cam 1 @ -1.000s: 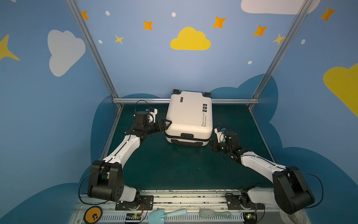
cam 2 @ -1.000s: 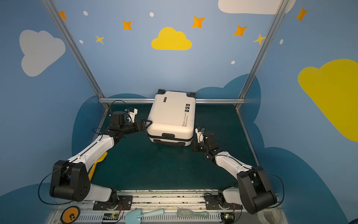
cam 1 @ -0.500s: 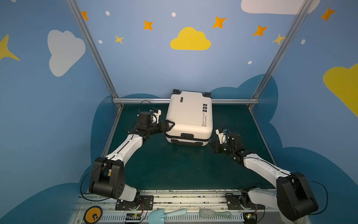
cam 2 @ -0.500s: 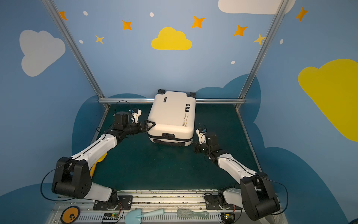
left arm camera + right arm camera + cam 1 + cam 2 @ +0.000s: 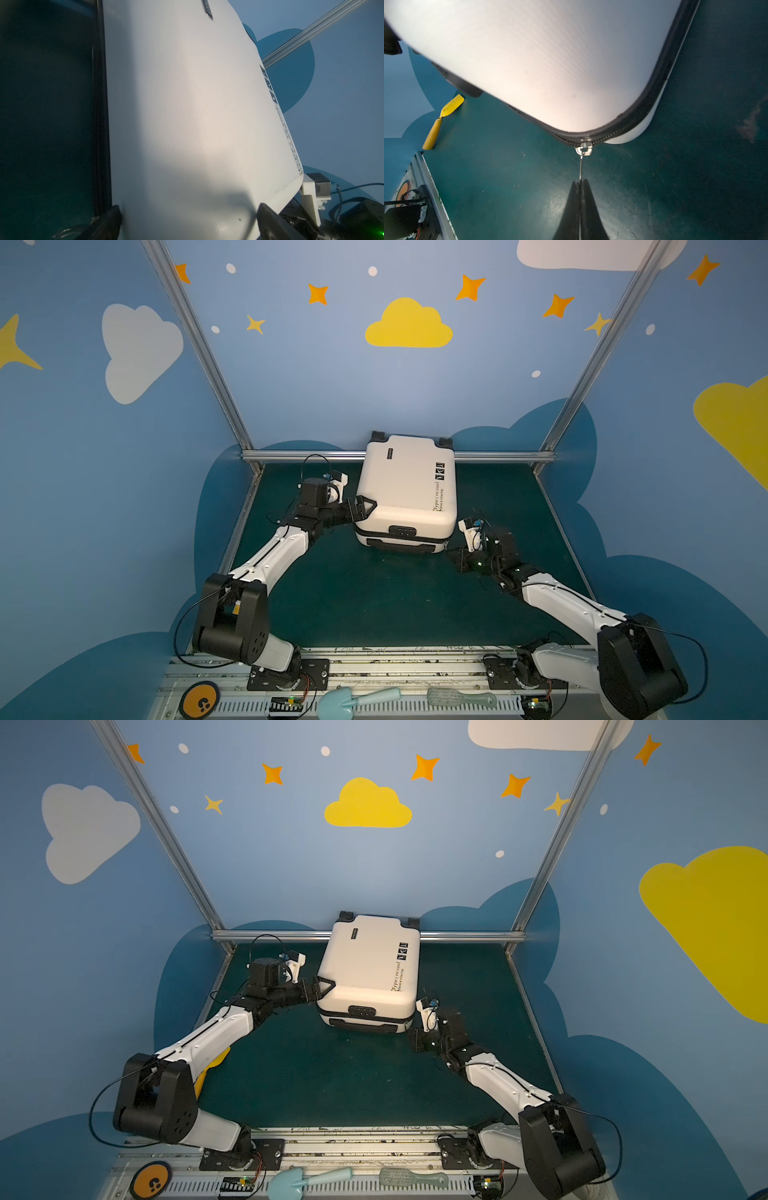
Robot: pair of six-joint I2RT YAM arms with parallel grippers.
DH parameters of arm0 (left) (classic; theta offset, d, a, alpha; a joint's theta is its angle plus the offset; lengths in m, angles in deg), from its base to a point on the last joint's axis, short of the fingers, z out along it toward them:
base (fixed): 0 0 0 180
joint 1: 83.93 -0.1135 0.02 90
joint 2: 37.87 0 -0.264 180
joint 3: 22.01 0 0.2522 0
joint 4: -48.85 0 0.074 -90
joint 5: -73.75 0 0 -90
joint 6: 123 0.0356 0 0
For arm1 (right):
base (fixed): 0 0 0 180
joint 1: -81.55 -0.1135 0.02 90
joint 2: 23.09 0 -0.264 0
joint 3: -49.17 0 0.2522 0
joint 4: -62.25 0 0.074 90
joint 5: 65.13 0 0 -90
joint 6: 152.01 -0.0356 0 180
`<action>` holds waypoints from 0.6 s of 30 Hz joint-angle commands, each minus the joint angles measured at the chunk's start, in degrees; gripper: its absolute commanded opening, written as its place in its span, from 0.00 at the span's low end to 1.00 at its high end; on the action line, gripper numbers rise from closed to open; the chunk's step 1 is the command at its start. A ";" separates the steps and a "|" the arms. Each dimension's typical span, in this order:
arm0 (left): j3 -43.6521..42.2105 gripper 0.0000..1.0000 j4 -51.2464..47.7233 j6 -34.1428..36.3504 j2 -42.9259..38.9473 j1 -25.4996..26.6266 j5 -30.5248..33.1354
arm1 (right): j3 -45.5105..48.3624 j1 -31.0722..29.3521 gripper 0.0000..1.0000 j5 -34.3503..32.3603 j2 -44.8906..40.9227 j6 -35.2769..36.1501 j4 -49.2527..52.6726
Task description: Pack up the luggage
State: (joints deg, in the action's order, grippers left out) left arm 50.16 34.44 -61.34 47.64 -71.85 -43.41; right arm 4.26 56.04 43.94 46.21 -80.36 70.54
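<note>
White hard-shell suitcase [image 5: 405, 485] with black zipper lies closed at centre of both top views on the dark green worktop [image 5: 374, 593], contents hidden; it looks stiff, slick and light. At its corner the left hand [image 5: 365, 506] gapes wide, clamping nothing; the right hand [image 5: 580, 184] pinches the thin silver zipper pull [image 5: 583, 151], probably the surest hold.

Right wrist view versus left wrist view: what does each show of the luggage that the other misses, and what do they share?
Only the right wrist view: the right gripper shut on the zipper pull, the slider at a rounded corner, and a yellow tool lying farther off. Only the left wrist view: the black stickers, and the left gripper open, fingers spread at the shell. Both: the luggage, with its white shell and black zipper band, on the green mat.
</note>
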 commanded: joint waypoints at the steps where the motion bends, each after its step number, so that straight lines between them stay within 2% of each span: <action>1: 1.21 1.00 1.34 0.04 0.57 2.01 -4.03 | 0.48 -3.29 0.00 5.15 -0.50 -0.42 1.39; 18: 0.34 1.00 2.40 -0.73 0.35 4.00 -4.04 | -8.31 -15.74 0.00 -0.59 8.46 -1.56 -1.69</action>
State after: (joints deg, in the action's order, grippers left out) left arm 50.16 35.97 -61.51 47.64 -71.35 -40.02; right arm -0.12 45.15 34.14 50.91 -82.77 68.96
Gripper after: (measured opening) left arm 0.996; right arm 0.049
